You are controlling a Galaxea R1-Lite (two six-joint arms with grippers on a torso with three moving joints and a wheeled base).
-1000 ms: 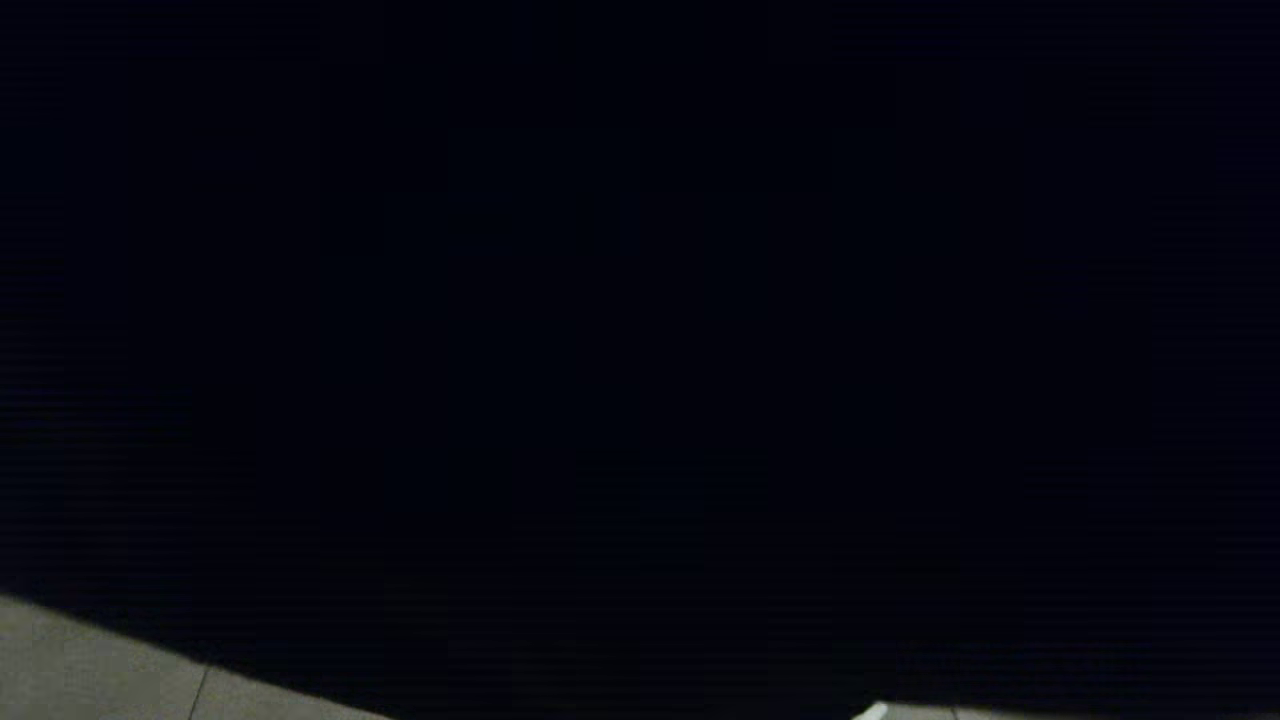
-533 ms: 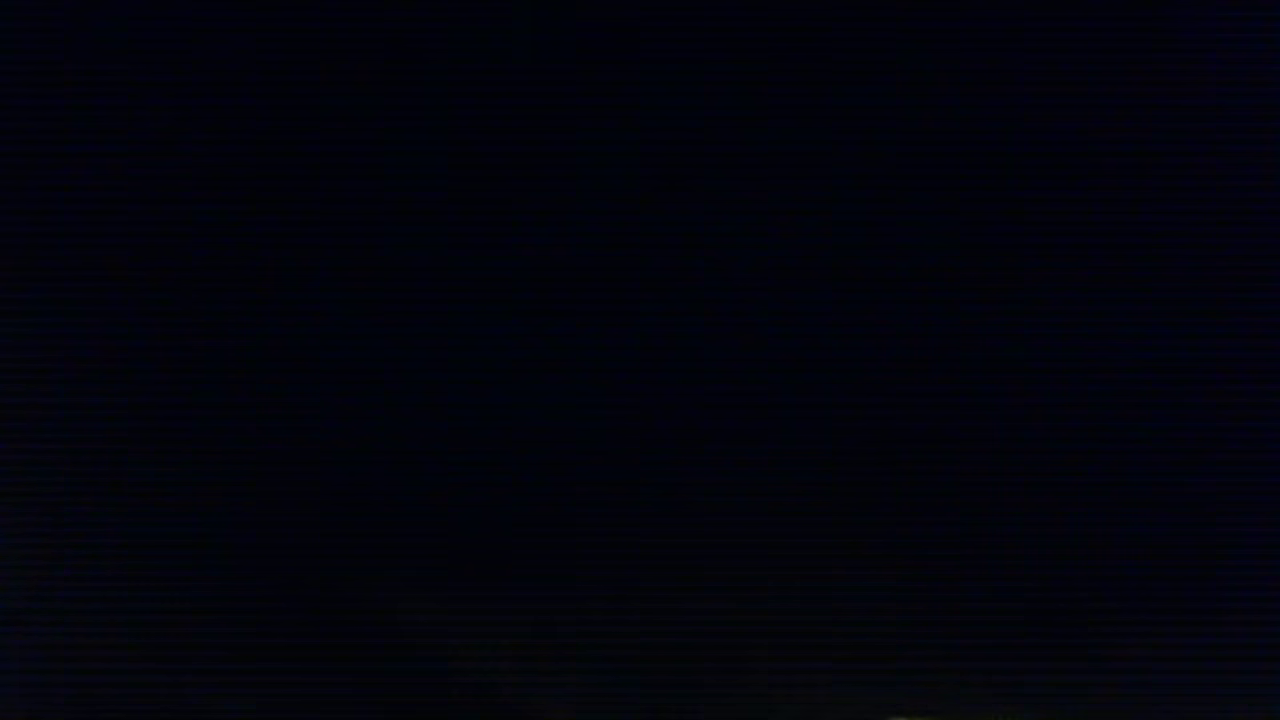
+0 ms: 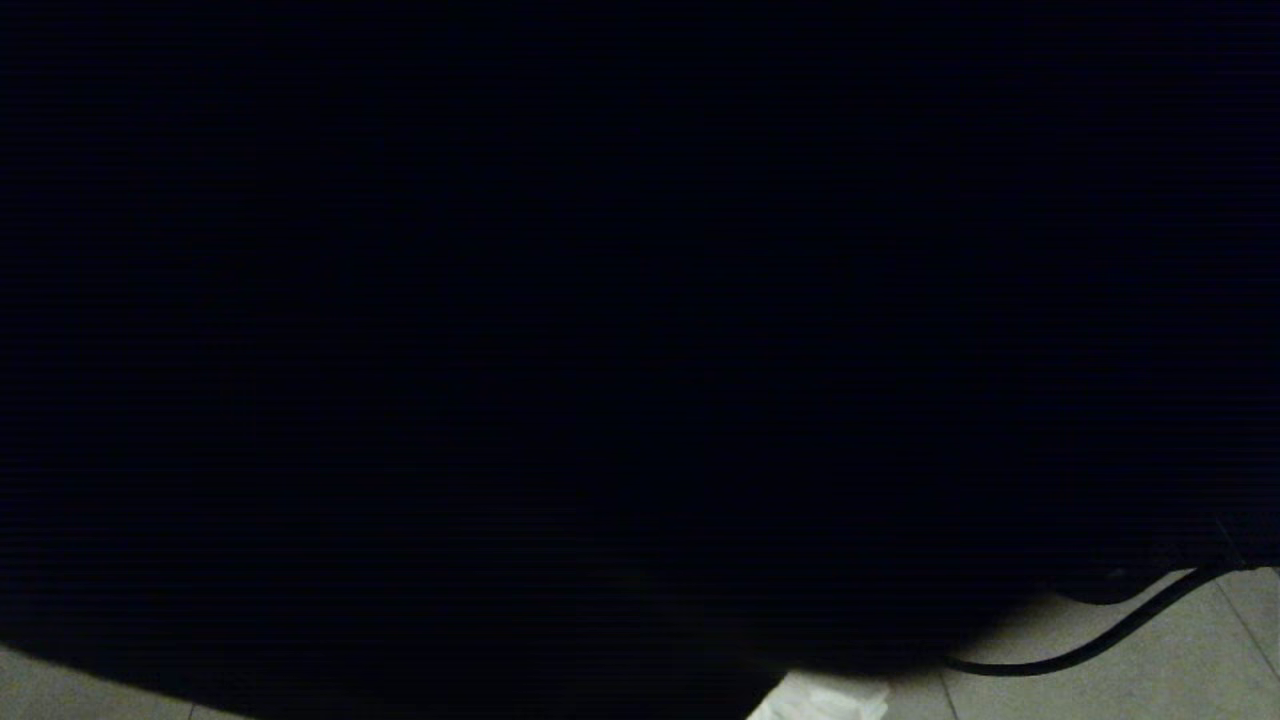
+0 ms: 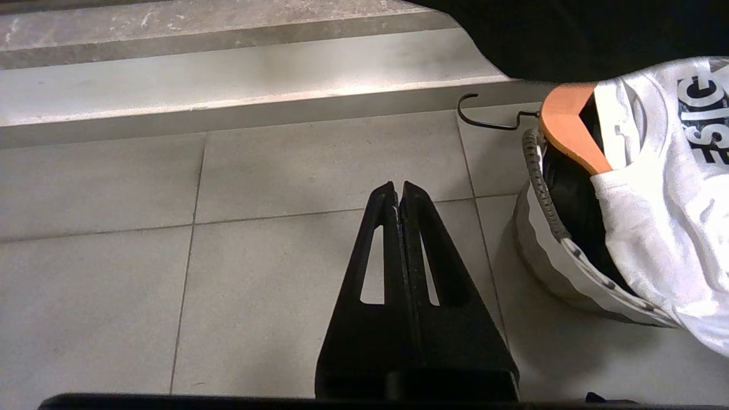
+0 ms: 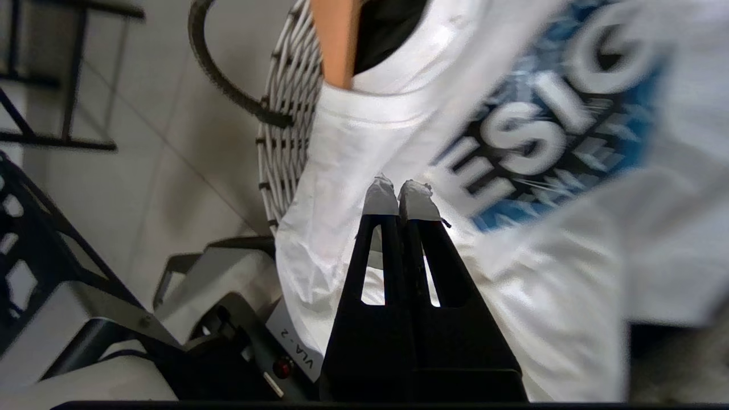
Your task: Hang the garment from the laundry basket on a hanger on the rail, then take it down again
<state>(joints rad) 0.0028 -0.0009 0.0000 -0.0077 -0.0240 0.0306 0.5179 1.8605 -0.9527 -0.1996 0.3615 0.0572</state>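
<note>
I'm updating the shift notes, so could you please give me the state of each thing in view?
Laundry basket: upright on the floor, holding the T-shirt and hanger.
White T-shirt: on the hanger, spilling over the basket rim.
Wooden hanger: inside the shirt's neck, hook past the rim.
Left claw: shut, empty, above the tiles.
Right claw: shut, empty, tips before the shirt.

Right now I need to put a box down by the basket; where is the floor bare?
Bare grey floor tiles run between the raised stone step and the woven laundry basket. Crowded there: white printed T-shirt and wooden hanger spill over its rim.
</note>
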